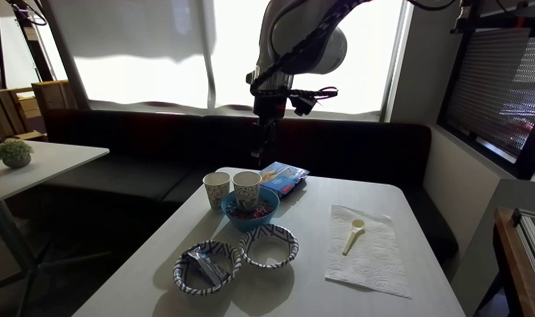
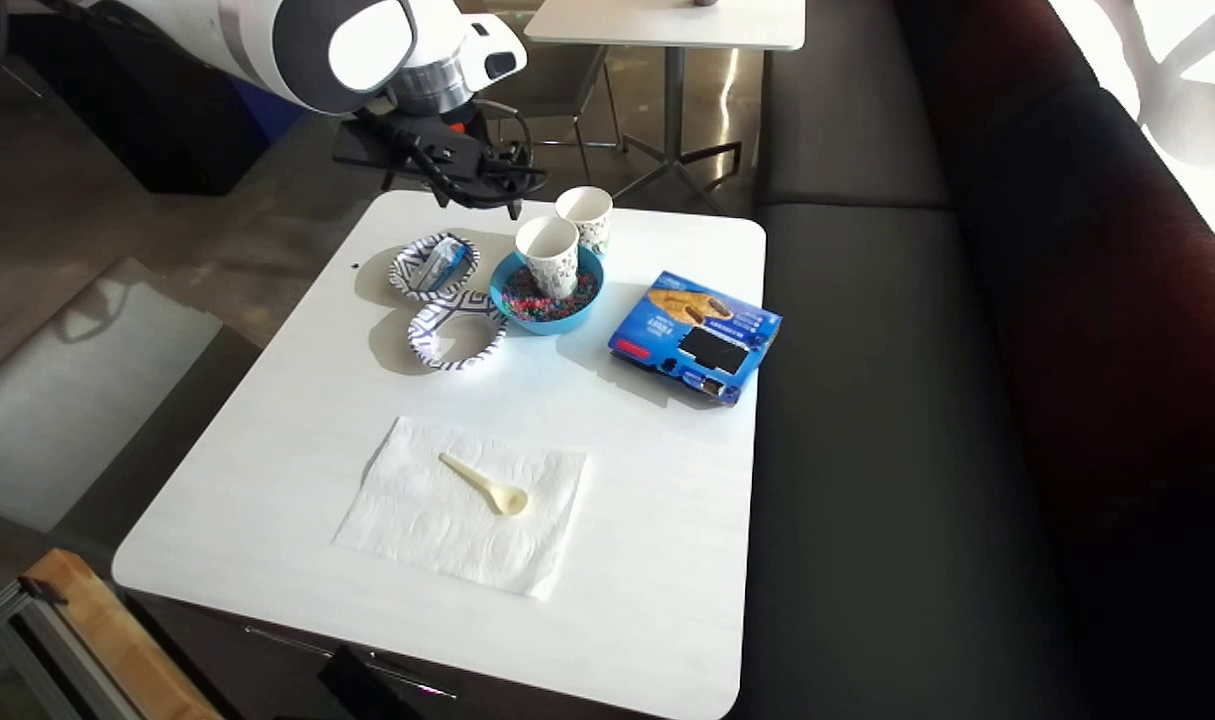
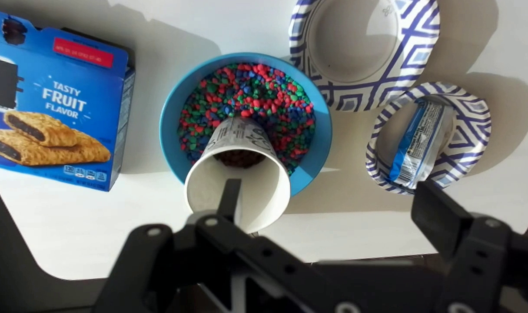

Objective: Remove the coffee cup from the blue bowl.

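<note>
the pincer (image 3: 328, 188) hung over one edge of the bench (image 2: 667, 500), its two fingers (image 3: 230, 198) spread wide and bare. in the wrist view the gap between them looked broader than the mouth of the coffee cup (image 1: 247, 193), and one finger crossed that mouth, but both exterior views showed the tips above the rim and apart from it. the cup stood, upright or nearly so, in the blue bowl (image 3: 169, 126), its foot on red, green and blue pebbles (image 3: 255, 93). that bowl lay near the middle of the same edge, with a second cup (image 1: 216, 189) just beside it, between bowl and edge. a blue box (image 3: 59, 104) lay by the corner where that edge met the one along the dark seat (image 2: 877, 400). towards the other corner of the pincer's edge was a patterned bowl (image 3: 474, 134) with a wrapped packet (image 3: 420, 143) in it; another patterned bowl (image 3: 413, 56) sat just beside the blue bowl, farther in. a pale scoop (image 2: 487, 484) lay on a paper towel (image 1: 373, 273), nearer the opposite edge.
</note>
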